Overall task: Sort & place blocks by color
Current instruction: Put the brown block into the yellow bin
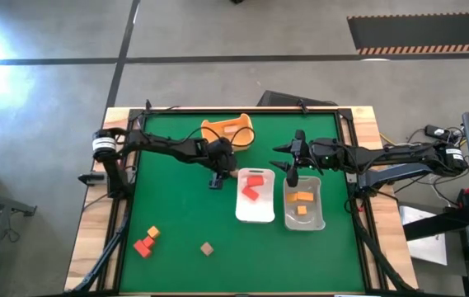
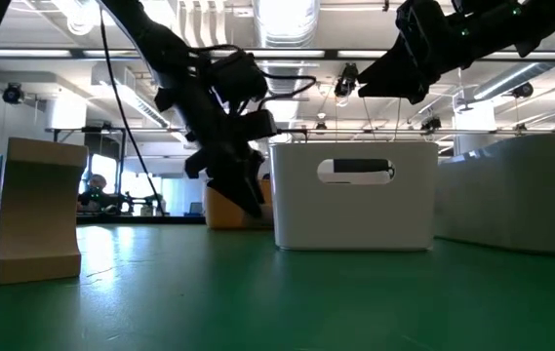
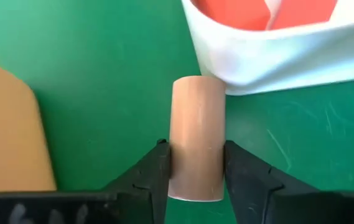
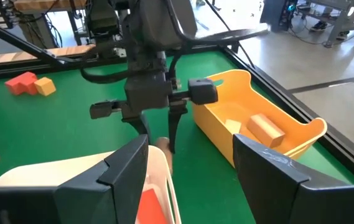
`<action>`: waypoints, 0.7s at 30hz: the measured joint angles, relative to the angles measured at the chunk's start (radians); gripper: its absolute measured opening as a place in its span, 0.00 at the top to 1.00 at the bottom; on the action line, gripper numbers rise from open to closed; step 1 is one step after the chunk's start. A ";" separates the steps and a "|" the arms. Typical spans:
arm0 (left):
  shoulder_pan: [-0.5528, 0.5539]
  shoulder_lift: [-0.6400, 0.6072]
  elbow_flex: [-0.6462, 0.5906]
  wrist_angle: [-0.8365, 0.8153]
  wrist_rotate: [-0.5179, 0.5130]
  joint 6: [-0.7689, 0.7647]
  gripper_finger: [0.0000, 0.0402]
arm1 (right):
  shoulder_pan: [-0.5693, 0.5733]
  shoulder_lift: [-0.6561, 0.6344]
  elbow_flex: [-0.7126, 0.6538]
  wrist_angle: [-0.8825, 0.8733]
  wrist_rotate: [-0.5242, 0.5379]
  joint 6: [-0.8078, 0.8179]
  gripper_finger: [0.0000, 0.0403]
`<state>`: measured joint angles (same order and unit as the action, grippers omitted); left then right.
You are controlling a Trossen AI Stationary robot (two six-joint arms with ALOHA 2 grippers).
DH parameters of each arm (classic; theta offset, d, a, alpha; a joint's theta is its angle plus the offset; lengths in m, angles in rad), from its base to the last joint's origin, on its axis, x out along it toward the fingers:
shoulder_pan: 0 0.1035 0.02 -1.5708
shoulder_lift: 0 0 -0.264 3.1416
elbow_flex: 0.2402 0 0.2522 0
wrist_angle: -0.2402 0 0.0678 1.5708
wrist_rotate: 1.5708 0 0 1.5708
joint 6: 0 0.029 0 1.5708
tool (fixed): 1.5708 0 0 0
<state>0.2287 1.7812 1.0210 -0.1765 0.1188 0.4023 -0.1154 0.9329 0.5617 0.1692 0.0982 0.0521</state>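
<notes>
My left gripper (image 3: pixel 196 148) is shut on a tan round bar (image 3: pixel 196 112) just beside the white tray (image 1: pixel 255 213), which holds red blocks (image 1: pixel 253 185). My right gripper (image 4: pixel 189 180) is open and hovers over the clear tray (image 1: pixel 303 221), where orange blocks (image 1: pixel 302 204) lie. The yellow-orange tub (image 1: pixel 227 130) holds tan blocks (image 4: pixel 265 129). An orange block (image 1: pixel 152 233), red blocks (image 1: pixel 143 246) and a tan block (image 1: pixel 207 248) lie on the green mat near its near edge. My left gripper pinches the tan round bar between its two fingers (image 3: pixel 160 168), on one half of the bar. The fingers come from above, pointing down, across the bar. The bar lies roughly flat between them (image 4: pixel 163 149); whether it touches the mat, I cannot tell.
The white tray and the clear tray stand side by side right of the mat's middle; the tub sits at the far edge. Open green mat (image 1: pixel 176 206) lies left of the trays. In the low view the tan block (image 2: pixel 38 210) stands close to the camera.
</notes>
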 joint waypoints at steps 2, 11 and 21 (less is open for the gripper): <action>0.000 -0.022 0.000 -0.001 -0.026 0.001 0.70 | 0.000 0.000 0.000 0.000 0.000 -0.001 0.46; 0.004 -0.181 -0.001 -0.014 -0.075 0.011 0.68 | 0.000 0.000 0.000 -0.003 0.000 -0.011 0.46; 0.118 -0.285 -0.001 0.008 -0.235 -0.028 0.67 | 0.000 0.000 0.000 -0.003 0.000 -0.022 0.46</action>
<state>0.3463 1.4963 1.0203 -0.1680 -0.1158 0.3741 -0.1154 0.9329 0.5617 0.1660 0.0980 0.0304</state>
